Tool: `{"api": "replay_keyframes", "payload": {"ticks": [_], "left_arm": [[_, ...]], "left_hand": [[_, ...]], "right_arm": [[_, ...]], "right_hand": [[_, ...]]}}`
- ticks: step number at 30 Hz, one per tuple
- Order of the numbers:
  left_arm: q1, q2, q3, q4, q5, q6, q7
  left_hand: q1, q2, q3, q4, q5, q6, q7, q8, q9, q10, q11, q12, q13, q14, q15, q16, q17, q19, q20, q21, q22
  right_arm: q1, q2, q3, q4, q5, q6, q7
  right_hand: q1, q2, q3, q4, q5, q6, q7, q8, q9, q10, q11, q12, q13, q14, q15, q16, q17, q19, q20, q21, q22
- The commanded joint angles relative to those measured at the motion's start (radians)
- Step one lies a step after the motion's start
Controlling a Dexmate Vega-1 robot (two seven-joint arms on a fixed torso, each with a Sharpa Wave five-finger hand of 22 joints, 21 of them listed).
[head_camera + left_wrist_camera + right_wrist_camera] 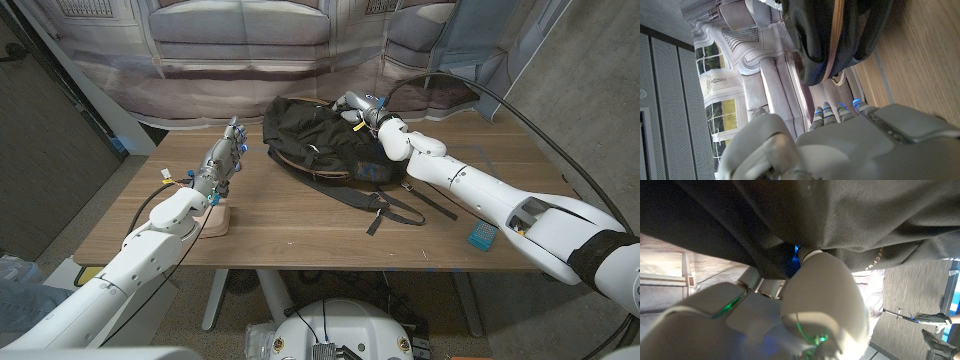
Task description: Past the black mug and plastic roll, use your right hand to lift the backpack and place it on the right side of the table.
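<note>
Head view, nearest first: a small blue block [483,235] lies on the table [300,240] beside the right forearm, much nearer than the right hand. On the other side, the left forearm rests over a pale tan pad [215,218], and the left hand [228,152] stands on its edge beyond it, fingers stretched out and slightly apart with nothing between them; the backpack's near edge is just beside its fingertips, with a small gap.

Farther out, the backpack [318,140], black with a tan zip line, lies slumped at the middle of the far half of the table, its straps [405,205] trailing back toward the right forearm. The right hand [362,108] sits at the backpack's top far edge, fingers buried in the fabric. In the right wrist view, dark cloth [850,215] drapes over the fingertips [810,257] and the thumb presses against it, so the hand appears clamped on the backpack. Whether the bag is clear of the table cannot be told.
</note>
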State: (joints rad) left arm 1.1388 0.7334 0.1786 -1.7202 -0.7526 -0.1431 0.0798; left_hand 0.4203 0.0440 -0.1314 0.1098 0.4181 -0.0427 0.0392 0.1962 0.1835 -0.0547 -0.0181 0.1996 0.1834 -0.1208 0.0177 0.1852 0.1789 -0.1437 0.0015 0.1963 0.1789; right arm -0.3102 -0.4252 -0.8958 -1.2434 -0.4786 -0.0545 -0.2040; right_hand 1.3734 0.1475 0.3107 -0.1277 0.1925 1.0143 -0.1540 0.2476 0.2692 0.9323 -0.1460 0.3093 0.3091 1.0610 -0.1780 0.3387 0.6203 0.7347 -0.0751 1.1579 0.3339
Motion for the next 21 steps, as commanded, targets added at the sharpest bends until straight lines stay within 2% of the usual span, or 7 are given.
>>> {"api": "replay_keyframes", "payload": {"ticks": [1, 4, 6, 8, 10, 14, 21], "left_arm": [[-0.001, -0.001, -0.003, 0.012, -0.006, -0.007, -0.010], [-0.003, -0.001, -0.001, 0.012, -0.005, -0.006, -0.010], [-0.006, -0.001, 0.000, 0.015, -0.007, -0.005, -0.015], [-0.006, 0.000, 0.000, 0.014, -0.005, -0.006, -0.014], [-0.006, 0.000, 0.000, 0.013, -0.005, -0.006, -0.013], [-0.007, 0.002, 0.000, 0.009, -0.004, -0.004, -0.013], [-0.011, 0.003, 0.003, 0.009, -0.002, -0.004, -0.015]], "left_hand": [[0.001, 0.011, -0.010, -0.001, 0.007, -0.001, 0.002, 0.001, 0.004, -0.006, 0.004, 0.001, 0.002, -0.007, 0.002, 0.002, 0.004, -0.009, -0.001, 0.004, 0.003], [0.002, 0.012, -0.011, -0.001, 0.007, -0.002, 0.002, 0.001, 0.004, -0.005, 0.004, 0.001, 0.002, -0.008, 0.002, 0.002, 0.004, -0.010, 0.001, 0.004, 0.003], [0.002, 0.012, -0.011, -0.001, 0.007, -0.002, 0.002, 0.001, 0.003, -0.006, 0.004, 0.000, 0.002, -0.008, 0.003, 0.002, 0.004, -0.010, 0.002, 0.004, 0.003], [0.002, 0.012, -0.012, -0.001, 0.007, -0.002, 0.001, 0.001, 0.003, -0.007, 0.004, 0.000, 0.002, -0.009, 0.003, 0.002, 0.004, -0.011, 0.003, 0.003, 0.003], [0.002, 0.012, -0.012, -0.001, 0.007, -0.002, 0.000, 0.001, 0.004, -0.007, 0.001, 0.000, 0.002, -0.009, 0.003, 0.001, 0.004, -0.012, 0.004, 0.003, 0.003], [0.003, 0.013, -0.013, -0.001, 0.007, -0.003, 0.000, 0.001, 0.004, -0.007, 0.003, 0.000, 0.002, -0.009, 0.003, 0.001, 0.004, -0.012, 0.005, 0.003, 0.003], [0.003, 0.014, -0.015, -0.001, 0.007, -0.003, 0.000, 0.000, 0.004, -0.007, 0.005, 0.000, 0.002, -0.010, 0.003, 0.002, 0.004, -0.012, 0.006, 0.003, 0.003]], "right_arm": [[0.013, 0.015, -0.017, 0.026, 0.007, 0.004, 0.002], [0.015, 0.014, -0.018, 0.022, 0.007, 0.000, 0.008], [0.014, 0.011, -0.019, 0.017, 0.007, -0.001, 0.009], [0.010, 0.004, -0.020, 0.003, 0.000, -0.009, 0.007], [0.005, -0.005, -0.017, -0.018, -0.001, -0.019, 0.016], [-0.002, -0.023, -0.014, -0.059, -0.010, -0.047, 0.037], [-0.008, -0.039, -0.007, -0.090, -0.009, -0.063, 0.068]], "right_hand": [[-0.013, 0.001, 0.010, -0.001, 0.006, -0.002, 0.000, -0.003, 0.002, 0.000, -0.002, -0.006, 0.004, -0.001, -0.044, -0.005, 0.002, -0.005, -0.155, 0.008, -0.002], [-0.027, -0.006, 0.007, 0.003, 0.005, -0.013, 0.000, -0.008, 0.002, -0.012, 0.009, -0.013, 0.006, -0.011, -0.043, -0.012, 0.000, -0.010, -0.153, 0.011, -0.006], [-0.054, -0.011, 0.000, 0.013, 0.002, -0.036, 0.002, -0.015, 0.004, -0.020, 0.014, -0.020, 0.006, -0.017, -0.042, -0.016, -0.001, -0.020, -0.153, 0.013, -0.012], [-0.107, -0.027, -0.017, 0.035, -0.004, -0.060, -0.003, -0.025, 0.001, -0.036, 0.018, -0.031, 0.005, -0.037, -0.037, -0.027, -0.005, -0.034, -0.149, 0.011, -0.023], [-0.158, -0.040, -0.033, 0.057, -0.008, -0.074, -0.011, -0.028, 0.000, -0.052, 0.008, -0.040, 0.008, -0.058, -0.036, -0.040, -0.012, -0.043, -0.149, 0.004, -0.038], [-0.269, -0.079, -0.060, 0.098, -0.015, -0.154, -0.028, -0.048, -0.002, -0.103, -0.010, -0.063, 0.013, -0.126, -0.041, -0.085, -0.034, -0.062, -0.138, -0.031, -0.098], [-0.371, -0.119, -0.073, 0.128, -0.011, -0.253, -0.039, -0.056, 0.003, -0.185, -0.006, -0.078, 0.017, -0.221, -0.033, -0.144, -0.076, -0.081, -0.119, -0.105, -0.164]]}}
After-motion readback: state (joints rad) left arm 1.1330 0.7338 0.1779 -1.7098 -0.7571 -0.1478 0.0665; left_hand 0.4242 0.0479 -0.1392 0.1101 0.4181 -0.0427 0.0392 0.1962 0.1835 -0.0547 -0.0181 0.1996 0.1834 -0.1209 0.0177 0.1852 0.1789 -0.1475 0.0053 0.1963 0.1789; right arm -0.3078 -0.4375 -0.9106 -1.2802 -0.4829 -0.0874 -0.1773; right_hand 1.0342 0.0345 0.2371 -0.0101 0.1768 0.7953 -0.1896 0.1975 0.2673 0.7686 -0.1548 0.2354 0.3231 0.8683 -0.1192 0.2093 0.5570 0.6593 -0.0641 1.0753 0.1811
